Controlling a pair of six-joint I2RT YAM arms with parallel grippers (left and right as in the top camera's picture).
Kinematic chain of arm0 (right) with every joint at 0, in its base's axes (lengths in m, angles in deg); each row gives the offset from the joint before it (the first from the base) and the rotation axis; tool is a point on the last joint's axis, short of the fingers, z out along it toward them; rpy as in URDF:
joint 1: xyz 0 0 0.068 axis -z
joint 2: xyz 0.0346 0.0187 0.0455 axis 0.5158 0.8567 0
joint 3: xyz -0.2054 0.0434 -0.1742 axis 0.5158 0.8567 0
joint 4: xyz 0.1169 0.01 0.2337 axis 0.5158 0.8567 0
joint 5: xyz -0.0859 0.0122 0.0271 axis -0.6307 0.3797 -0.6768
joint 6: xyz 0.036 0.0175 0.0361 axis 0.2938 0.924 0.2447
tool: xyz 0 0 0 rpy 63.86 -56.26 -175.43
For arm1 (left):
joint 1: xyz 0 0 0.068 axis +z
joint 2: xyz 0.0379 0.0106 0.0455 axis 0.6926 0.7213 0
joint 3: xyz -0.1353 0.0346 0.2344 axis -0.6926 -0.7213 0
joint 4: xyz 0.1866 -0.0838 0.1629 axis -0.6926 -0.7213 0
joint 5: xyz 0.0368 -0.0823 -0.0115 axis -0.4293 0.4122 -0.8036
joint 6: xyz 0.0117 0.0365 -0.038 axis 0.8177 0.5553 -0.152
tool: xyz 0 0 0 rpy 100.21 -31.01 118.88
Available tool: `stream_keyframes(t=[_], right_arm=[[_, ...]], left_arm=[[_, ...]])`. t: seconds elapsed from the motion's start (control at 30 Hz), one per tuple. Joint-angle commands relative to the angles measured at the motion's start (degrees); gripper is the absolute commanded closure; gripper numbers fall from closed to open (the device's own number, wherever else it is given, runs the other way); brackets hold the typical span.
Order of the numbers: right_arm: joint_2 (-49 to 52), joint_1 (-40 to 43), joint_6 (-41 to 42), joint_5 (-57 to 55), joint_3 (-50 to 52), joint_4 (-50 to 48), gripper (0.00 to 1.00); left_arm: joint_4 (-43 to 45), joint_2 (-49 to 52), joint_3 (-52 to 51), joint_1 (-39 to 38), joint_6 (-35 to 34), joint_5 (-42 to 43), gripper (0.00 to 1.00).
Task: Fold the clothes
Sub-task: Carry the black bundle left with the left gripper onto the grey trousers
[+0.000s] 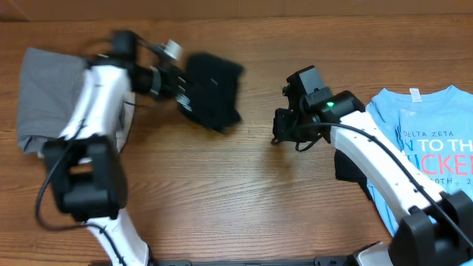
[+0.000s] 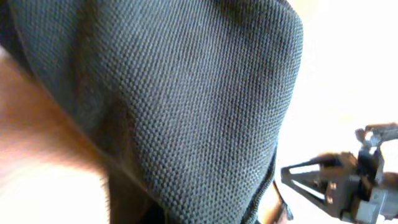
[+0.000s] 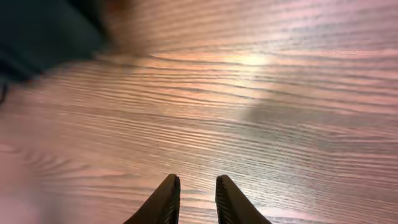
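Note:
The black T-shirt (image 1: pixel 214 89) is a bunched, folded bundle at the back centre-left of the table, blurred in the overhead view. My left gripper (image 1: pixel 185 94) is at its left edge and is shut on the cloth. In the left wrist view the black fabric (image 2: pixel 186 106) covers the middle of the picture and hides my fingers. My right gripper (image 1: pixel 284 134) hovers over bare wood to the right of the bundle. Its fingers (image 3: pixel 168 193) stand a narrow gap apart with nothing between them (image 3: pixel 196 185). A dark corner of the shirt (image 3: pixel 43 31) shows at the upper left of the right wrist view.
Folded grey trousers (image 1: pixel 44 89) lie at the far left under my left arm. A light-blue printed T-shirt (image 1: pixel 429 140) lies spread at the right edge, partly under my right arm. The wooden table (image 1: pixel 244 192) shows between the arms. The right arm's gripper (image 2: pixel 348 180) appears in the left wrist view.

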Motion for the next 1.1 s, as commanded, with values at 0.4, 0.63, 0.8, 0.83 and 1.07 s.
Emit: stream_keyframes(t=[0.4,0.63,0.8,0.83,1.07], right_arm=[[-5.6,0.5,-0.6,-1.1,0.2,3.3,0.75],[-5.6,0.5,-0.6,-1.1,0.2,7.7,0.76],[-5.6,0.5,-0.5,-1.0,0.2,7.8,0.76],[-5.6,0.5,-0.5,-1.0,0.2,7.8,0.76],[-5.6,0.5,-0.6,-1.1,0.2,7.5,0.76]], left_arm=[[-5.2,1.6,8.5,31.7,8.2,-12.8,0.96],[-4.8,10.4,8.5,37.6,5.6,-14.8,0.24],[-5.4,9.9,9.0,41.2,0.3,-21.1,0.00],[-5.5,9.3,9.4,42.3,-0.8,-21.1,0.00],[-9.1,1.5,14.1,49.9,-5.2,-6.8,0.00]])
